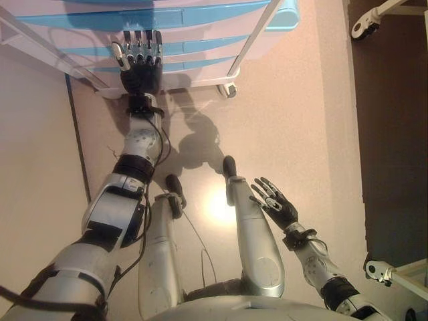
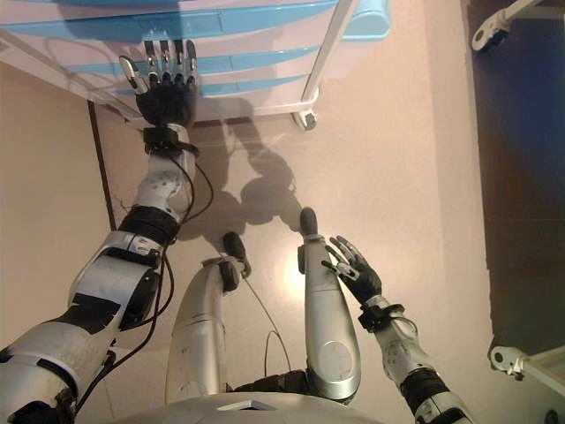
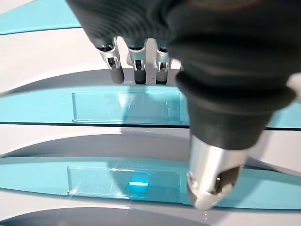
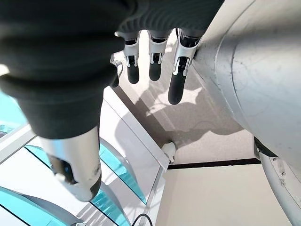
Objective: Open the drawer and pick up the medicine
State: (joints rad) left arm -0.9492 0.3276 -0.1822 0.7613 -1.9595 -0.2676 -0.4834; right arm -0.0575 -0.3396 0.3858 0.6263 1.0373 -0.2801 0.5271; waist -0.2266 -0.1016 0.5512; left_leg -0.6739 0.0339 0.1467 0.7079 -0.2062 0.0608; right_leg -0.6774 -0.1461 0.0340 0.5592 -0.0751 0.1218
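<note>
Eye views: left hand (image 1: 140,63) stretched forward, fingers straight, tips at the front of a white drawer cabinet (image 1: 200,40) with blue drawer fronts (image 1: 180,48); all drawers closed. Right hand (image 1: 277,204) beside the right leg, fingers spread and relaxed, holding nothing.

Left wrist view: fingertips (image 3: 116,75) straight, at the white band above a clear label pocket (image 3: 126,107). Medicine nowhere visible.

Right wrist view: fingers (image 4: 176,87) loose over the floor, cabinet caster (image 4: 168,151) beyond.
</note>
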